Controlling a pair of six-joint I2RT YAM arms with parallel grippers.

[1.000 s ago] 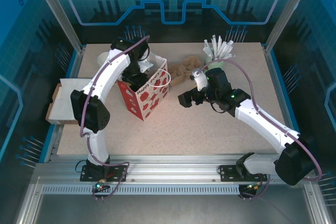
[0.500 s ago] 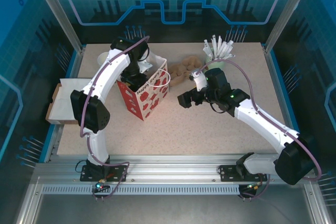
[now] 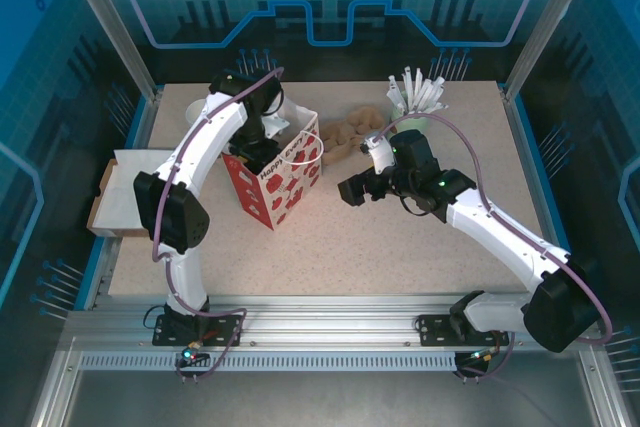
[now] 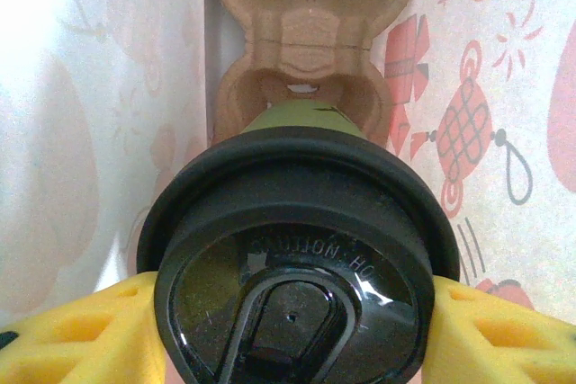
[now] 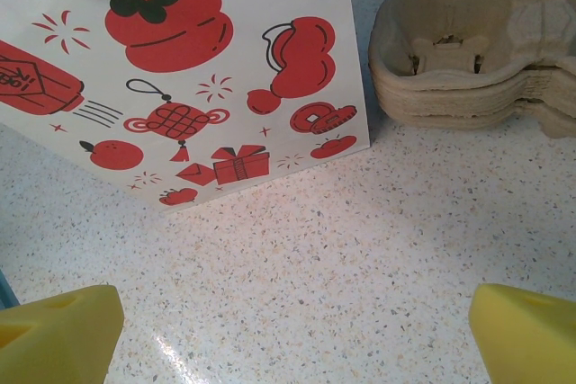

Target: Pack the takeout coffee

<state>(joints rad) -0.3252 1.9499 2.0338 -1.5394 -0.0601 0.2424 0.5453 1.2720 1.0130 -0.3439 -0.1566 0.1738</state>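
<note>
Just right of the red-and-white bag (image 3: pixel 285 182) the right gripper (image 3: pixel 350 190) hangs with jaws spread wide, empty, while inside the bag the left gripper (image 4: pixel 292 348) clamps the takeout coffee (image 4: pixel 301 119) at its black lid (image 4: pixel 297 240), seemingly above a brown pulp carrier (image 4: pixel 306 51).

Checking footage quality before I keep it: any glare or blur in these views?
Left wrist: the bag wall is blown out upper left, and the takeout coffee lid shows a small highlight. Right wrist: faint sheen on the table, fingers soft. Top external: even, sharp.
</note>
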